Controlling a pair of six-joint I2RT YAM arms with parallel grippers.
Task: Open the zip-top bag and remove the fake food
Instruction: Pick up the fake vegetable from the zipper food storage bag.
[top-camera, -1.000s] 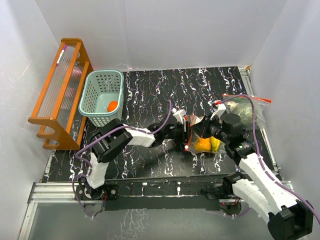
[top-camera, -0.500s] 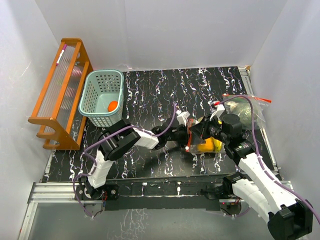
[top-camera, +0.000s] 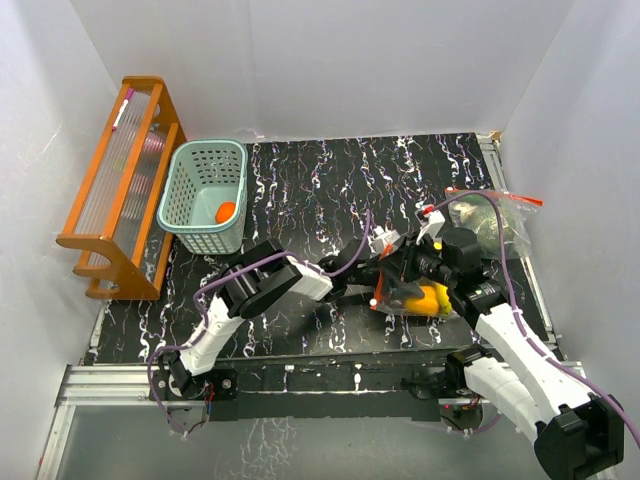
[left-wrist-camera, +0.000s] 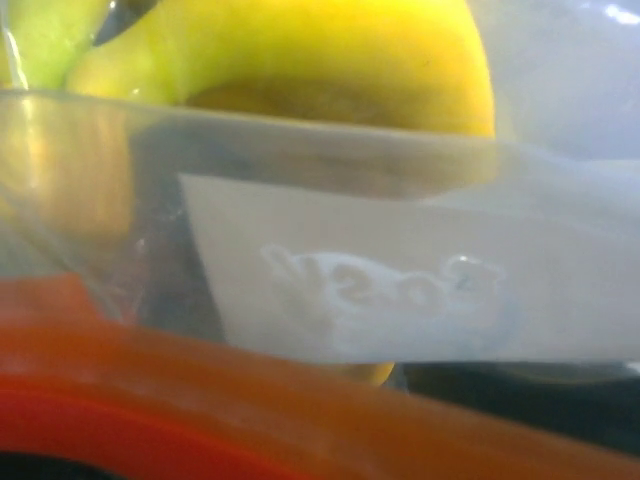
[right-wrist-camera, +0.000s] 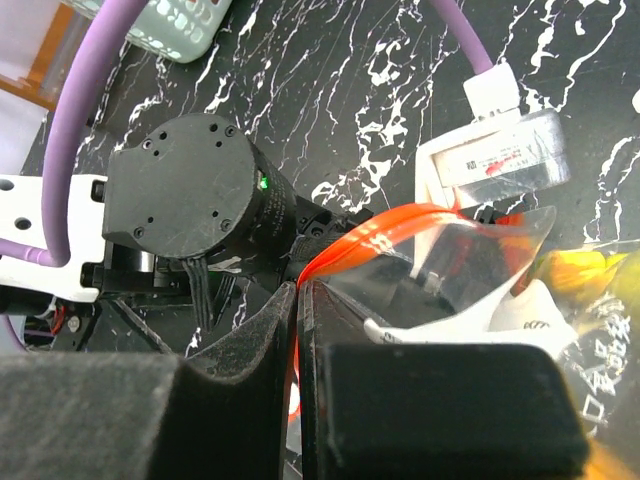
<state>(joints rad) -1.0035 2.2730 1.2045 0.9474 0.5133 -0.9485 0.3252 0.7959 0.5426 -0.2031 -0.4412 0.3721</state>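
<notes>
The clear zip-top bag (top-camera: 392, 296) lies at the right of the black mat, its red zip rim (right-wrist-camera: 400, 226) pulled open. My right gripper (right-wrist-camera: 297, 292) is shut on that rim; it shows in the top view (top-camera: 418, 270). My left gripper (top-camera: 388, 283) reaches into the bag's mouth from the left. Its fingers do not show in its own view, which the bag (left-wrist-camera: 400, 270) and red strip (left-wrist-camera: 150, 400) fill. The fake food (top-camera: 428, 298), yellow and orange, lies inside the bag. Up close I see a yellow piece (left-wrist-camera: 330, 50) and a greenish piece (left-wrist-camera: 40, 40).
A teal slatted basket (top-camera: 190, 205) at the back left holds a small orange ball (top-camera: 225, 211). A wooden rack (top-camera: 120, 190) stands left of it. A second clear bag (top-camera: 492, 222) with greenish contents lies by the right wall. White walls enclose the mat.
My left arm has stretched further right, pushing its gripper into the bag's mouth. The bag and the food have shifted right and toward the near edge. My right gripper keeps its hold.
</notes>
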